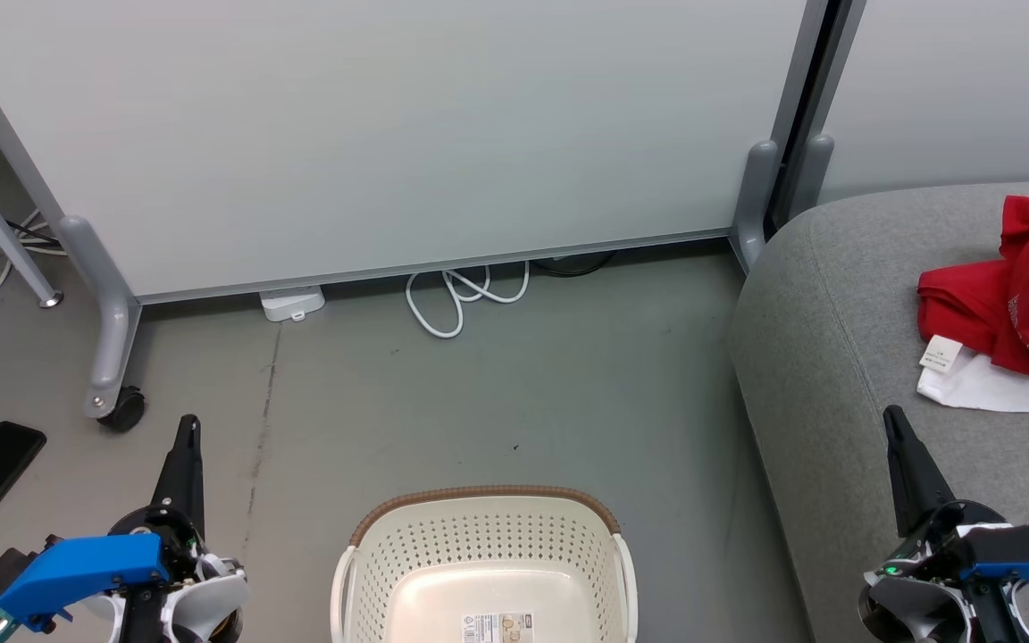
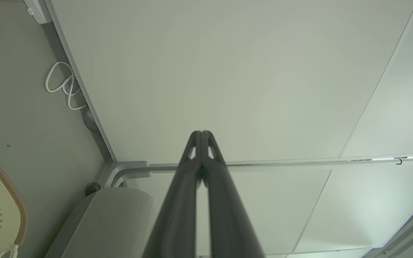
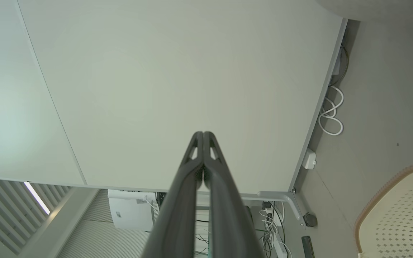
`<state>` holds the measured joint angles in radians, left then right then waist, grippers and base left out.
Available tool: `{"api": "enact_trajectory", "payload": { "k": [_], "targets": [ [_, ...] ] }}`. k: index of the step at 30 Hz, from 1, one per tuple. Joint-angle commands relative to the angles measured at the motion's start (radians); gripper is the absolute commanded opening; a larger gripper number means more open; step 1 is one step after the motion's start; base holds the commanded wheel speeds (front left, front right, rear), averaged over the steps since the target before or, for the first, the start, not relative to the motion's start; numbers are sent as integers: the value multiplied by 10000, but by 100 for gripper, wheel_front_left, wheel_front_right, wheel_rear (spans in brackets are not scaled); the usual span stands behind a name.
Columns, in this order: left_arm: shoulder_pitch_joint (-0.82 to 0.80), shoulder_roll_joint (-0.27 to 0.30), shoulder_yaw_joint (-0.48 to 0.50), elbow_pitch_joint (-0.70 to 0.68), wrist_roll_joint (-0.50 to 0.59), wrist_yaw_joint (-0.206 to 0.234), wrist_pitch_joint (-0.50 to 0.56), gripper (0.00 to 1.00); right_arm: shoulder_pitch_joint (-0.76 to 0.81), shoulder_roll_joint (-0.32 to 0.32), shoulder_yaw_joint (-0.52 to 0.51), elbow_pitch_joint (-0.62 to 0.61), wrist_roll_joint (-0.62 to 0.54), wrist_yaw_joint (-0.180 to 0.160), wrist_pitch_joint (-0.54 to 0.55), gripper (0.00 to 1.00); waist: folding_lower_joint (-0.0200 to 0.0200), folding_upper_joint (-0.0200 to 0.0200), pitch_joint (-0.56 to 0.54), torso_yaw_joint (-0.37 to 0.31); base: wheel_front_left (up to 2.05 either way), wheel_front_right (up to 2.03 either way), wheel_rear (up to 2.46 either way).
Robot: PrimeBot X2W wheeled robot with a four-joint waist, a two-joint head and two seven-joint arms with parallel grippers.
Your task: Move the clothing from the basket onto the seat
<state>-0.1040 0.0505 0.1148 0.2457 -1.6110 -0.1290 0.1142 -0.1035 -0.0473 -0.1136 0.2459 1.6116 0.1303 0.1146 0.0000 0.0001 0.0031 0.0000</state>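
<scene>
Grey floor (image 1: 514,384), basket (image 1: 479,500) looks empty — red clothing (image 1: 1015,304) lies bunched on the seat (image 1: 818,357). Soft, light, floppy, so pinch a thick fold. Left claw (image 1: 188,429) and right claw (image 1: 891,418) both closed, holding nothing.

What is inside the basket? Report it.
The basket shows just its bare floor and a printed label, nothing loose. Its near end lies out of frame.

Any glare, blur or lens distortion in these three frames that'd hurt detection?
Head view: even soft light, sharp; clothing and basket read cleanly, mild sheen on the basket's floor. Left wrist view: wide-angle, partition panel edges run slanted; left gripper blurs toward the lens. Right wrist view: same softness on the right gripper; one small blown-out light strip, soft wider glare on the white panel at the left edge.
</scene>
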Motion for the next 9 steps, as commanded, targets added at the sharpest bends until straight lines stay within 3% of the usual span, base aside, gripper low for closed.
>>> {"api": "enact_trajectory", "payload": {
  "k": [1, 9],
  "targets": [
    [-101, -10, 17, -33, -32, -32, 36, 0, -97, -55, -11, -32, 28, 7, 19, 0, 0, -1, 0, 0, 0, 0, 0],
    [-101, -10, 16, -33, -33, -32, 35, 0, -97, -55, -11, -32, 28, 7, 18, 0, 0, -1, 0, 0, 0, 0, 0]
  ]
}}
